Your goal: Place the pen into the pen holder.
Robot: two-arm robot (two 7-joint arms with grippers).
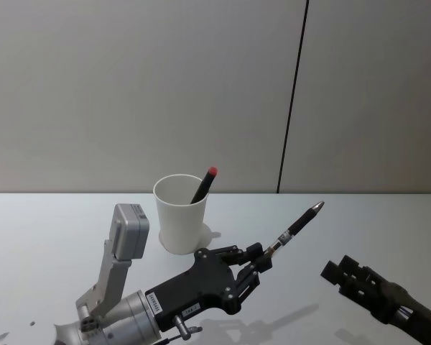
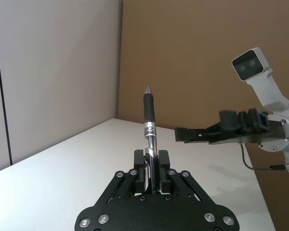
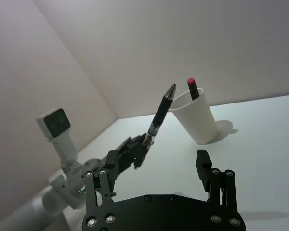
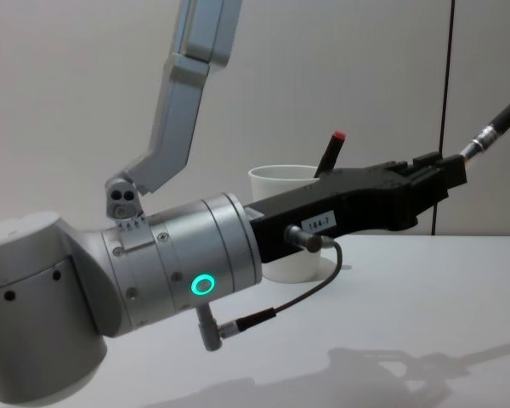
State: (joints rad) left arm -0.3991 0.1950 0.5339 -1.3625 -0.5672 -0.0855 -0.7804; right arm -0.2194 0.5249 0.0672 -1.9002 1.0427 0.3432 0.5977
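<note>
My left gripper (image 1: 262, 257) is closed on the black pen (image 1: 296, 226), the white cup (image 1: 178, 219) just beyond it. My right gripper (image 1: 336, 271), at its right, is wide open, empty.

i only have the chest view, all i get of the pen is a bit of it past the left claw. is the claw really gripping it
observer: Yes. The left wrist view shows the left claw shut on the pen near its lower end, tip pointing away from the claw.
operator: where's the right claw
observer: Low on the right in the head view. The right claw is open, holds nothing and is apart from the pen.
operator: is the pen over the pen holder yet
observer: No. In the head view the pen holder stands to the left of the pen and farther back, with a red-tipped pen leaning inside it.
</note>
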